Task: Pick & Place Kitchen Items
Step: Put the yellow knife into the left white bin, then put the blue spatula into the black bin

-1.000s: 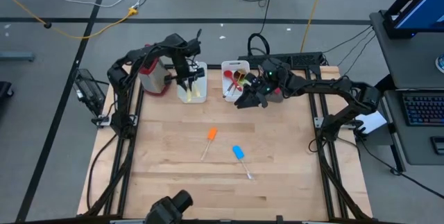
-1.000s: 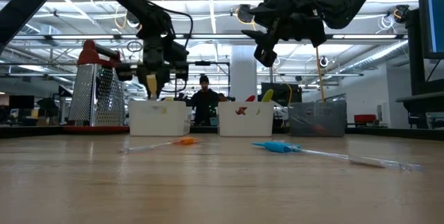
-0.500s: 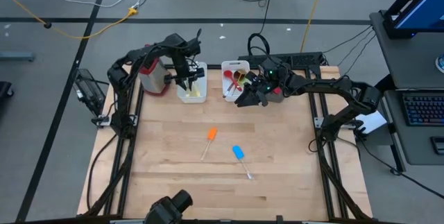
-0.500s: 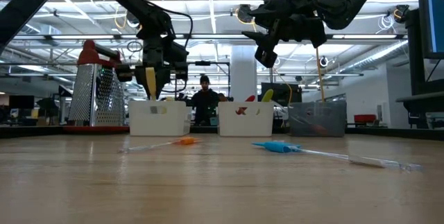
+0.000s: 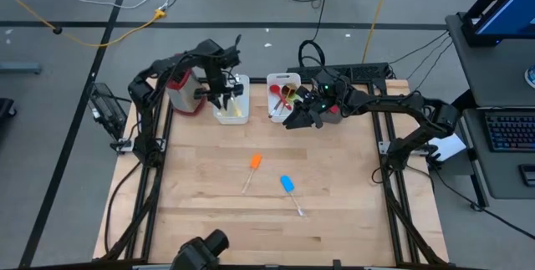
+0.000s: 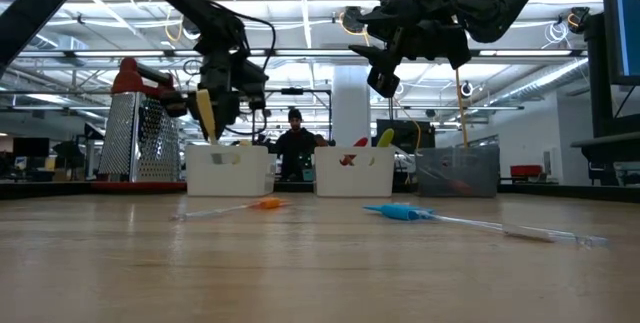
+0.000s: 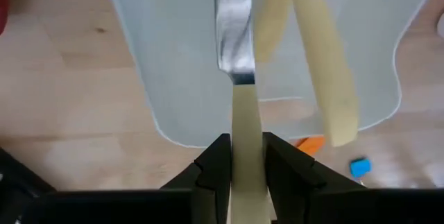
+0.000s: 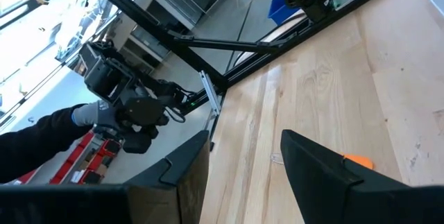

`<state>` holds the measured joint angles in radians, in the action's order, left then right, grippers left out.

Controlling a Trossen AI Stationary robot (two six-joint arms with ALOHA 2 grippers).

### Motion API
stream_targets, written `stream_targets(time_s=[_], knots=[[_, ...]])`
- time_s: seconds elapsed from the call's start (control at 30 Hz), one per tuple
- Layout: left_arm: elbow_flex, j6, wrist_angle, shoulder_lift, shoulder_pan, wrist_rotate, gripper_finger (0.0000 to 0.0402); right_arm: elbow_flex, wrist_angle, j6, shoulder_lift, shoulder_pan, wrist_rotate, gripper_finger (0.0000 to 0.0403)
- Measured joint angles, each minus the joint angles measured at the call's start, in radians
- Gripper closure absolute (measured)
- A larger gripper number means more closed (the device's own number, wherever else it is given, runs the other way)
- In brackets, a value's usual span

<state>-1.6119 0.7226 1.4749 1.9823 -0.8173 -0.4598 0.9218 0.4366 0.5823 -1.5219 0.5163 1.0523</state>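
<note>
My left gripper [image 5: 224, 94] hovers over the left white bin [image 5: 232, 113], shut on a cream-handled knife [image 7: 234, 37] whose metal blade points down into the bin. A second cream-handled utensil [image 7: 319, 64] leans in the bin. My right gripper [image 5: 294, 119] hangs level and open in front of the right white bin [image 5: 280, 94], which holds red and yellow utensils; nothing is between its fingers [image 8: 316, 168]. An orange spatula [image 5: 253, 163] and a blue spatula [image 5: 287, 184] lie flat on the table's middle. My left gripper pinches the knife's cream handle [image 7: 244, 130] between its two fingers. The fingers slant down from above and run along the knife. The knife is off the table and tilted, blade [image 7: 232, 44] toward the bin's inside; the blade's tip lies outside the wrist view.
A metal box grater with a red top [image 5: 182, 90] stands left of the left bin, close to my left arm. A clear container [image 6: 458, 171] stands right of the bins. A person [image 6: 293, 143] sits beyond the far edge. The near end of the wooden table [image 5: 209, 220] is bare.
My left gripper has rolled about its own line above the left bin without shifting place. The knife's cream handle has turned with it, from hanging nearly straight down to slanting.
</note>
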Motion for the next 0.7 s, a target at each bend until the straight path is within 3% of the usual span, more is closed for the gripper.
stream_targets(time_s=[0.13, 0.43, 0.57, 0.7], knots=[[0.0, -0.003, -0.052, 0.0, 0.008, 0.041, 0.0297, 0.0, 0.0, 0.003, 0.0, 0.0, -0.001, 0.0231], [0.0, -0.006, -0.068, 0.0, -0.002, 0.019, 0.0196, 0.0, 0.0, 0.008, 0.0, 0.0, -0.001, 0.0231], [0.001, -0.008, -0.064, -0.02, -0.016, -0.011, 0.0177, 0.0, 0.0, 0.008, 0.0, 0.0, -0.002, 0.0231], [0.001, -0.008, -0.073, -0.101, -0.008, 0.021, 0.0172, 0.0, -0.001, 0.008, 0.0, 0.0, -0.002, 0.0231]])
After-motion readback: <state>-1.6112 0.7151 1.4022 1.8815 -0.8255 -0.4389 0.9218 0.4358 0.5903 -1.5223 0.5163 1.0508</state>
